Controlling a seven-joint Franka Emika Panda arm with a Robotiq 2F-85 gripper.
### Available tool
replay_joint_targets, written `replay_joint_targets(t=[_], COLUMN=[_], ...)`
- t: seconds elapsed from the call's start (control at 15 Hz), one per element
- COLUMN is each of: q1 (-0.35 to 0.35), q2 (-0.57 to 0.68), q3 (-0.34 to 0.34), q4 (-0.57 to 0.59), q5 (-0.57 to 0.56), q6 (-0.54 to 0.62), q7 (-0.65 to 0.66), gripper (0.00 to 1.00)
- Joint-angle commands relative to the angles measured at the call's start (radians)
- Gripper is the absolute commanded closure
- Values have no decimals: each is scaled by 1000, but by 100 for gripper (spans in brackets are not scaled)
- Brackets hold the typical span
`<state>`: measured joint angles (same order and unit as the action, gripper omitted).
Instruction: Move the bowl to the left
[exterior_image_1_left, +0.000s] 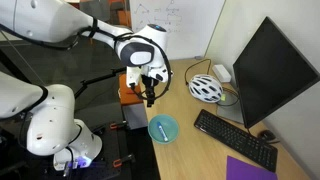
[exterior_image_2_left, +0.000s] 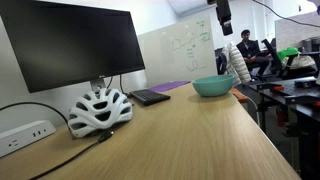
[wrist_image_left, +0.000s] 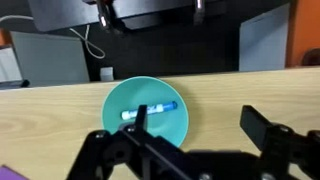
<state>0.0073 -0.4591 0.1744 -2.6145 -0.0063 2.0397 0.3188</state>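
Note:
The light-blue bowl (exterior_image_1_left: 163, 128) sits on the wooden desk near its edge. It shows in both exterior views, at the desk's far edge in one (exterior_image_2_left: 214, 86). In the wrist view the bowl (wrist_image_left: 146, 128) holds a blue-and-white marker (wrist_image_left: 150, 109). My gripper (exterior_image_1_left: 151, 97) hangs in the air above and a little behind the bowl, apart from it; only its tip shows at the top of an exterior view (exterior_image_2_left: 224, 22). In the wrist view the jaws (wrist_image_left: 200, 122) are spread wide and empty, one finger over the bowl and the other over bare desk.
A white-and-black bike helmet (exterior_image_1_left: 206, 88) lies on the desk, also seen close up (exterior_image_2_left: 98, 109). A monitor (exterior_image_1_left: 270, 70), a black keyboard (exterior_image_1_left: 236, 138), a purple pad (exterior_image_1_left: 250, 170) and a power strip (exterior_image_2_left: 25, 133) are on the desk. The desk edge runs beside the bowl.

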Motion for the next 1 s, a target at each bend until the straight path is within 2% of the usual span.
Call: replay_joint_targets(t=[0.0, 0.27, 0.4, 0.73, 0.93], q1=[11, 11, 2, -23, -41], q2=[1, 1, 34, 199, 336], q3=[-11, -11, -10, -23, -45], q4=[1, 1, 0, -2, 18], q5=[-5, -5, -11, -32, -86], q6=[-2, -2, 51, 304, 411], q7=[4, 4, 20, 41, 31], gripper=[0, 0, 0, 0, 0])
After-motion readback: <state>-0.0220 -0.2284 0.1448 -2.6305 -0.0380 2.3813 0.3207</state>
